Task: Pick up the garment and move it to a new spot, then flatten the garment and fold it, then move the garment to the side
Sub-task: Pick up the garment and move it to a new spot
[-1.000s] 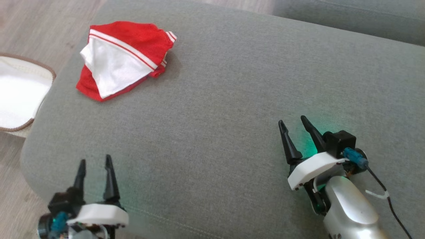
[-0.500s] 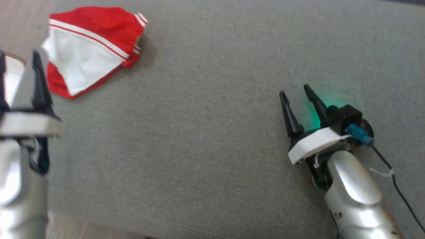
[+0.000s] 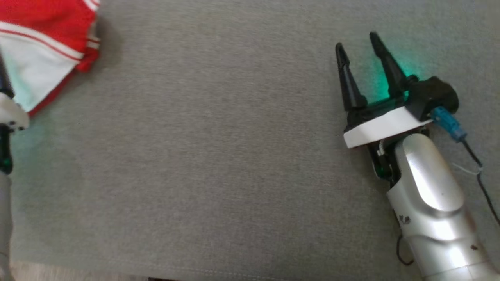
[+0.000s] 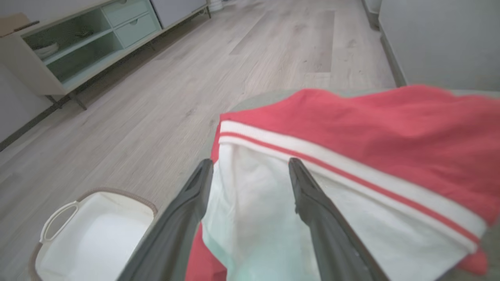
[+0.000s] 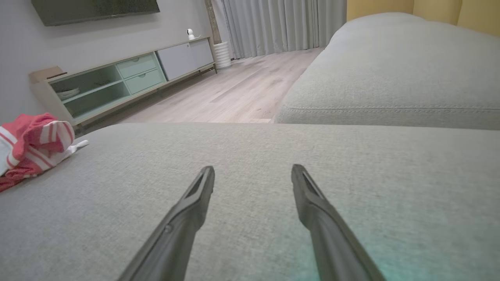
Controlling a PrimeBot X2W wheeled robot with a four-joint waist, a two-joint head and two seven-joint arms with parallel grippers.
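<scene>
Since the garment [image 4: 351, 128] lies bunched at the far left corner of the cushion [image 3: 218, 156], the left gripper [image 4: 250, 162] hovers spread over its white sleeve [image 4: 250, 218] to grab, the right gripper [image 3: 356, 40] spread, empty, well apart.

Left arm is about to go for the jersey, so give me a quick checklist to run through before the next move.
1. Left gripper open: ok.
2. Left gripper aimed at the garment, fingers either side of its white part: ok.
3. Contact with the cloth: cannot tell.
4. Right gripper open, apart from the garment: ok.
5. Bare sofa cushion available for a new spot: ok.
</scene>
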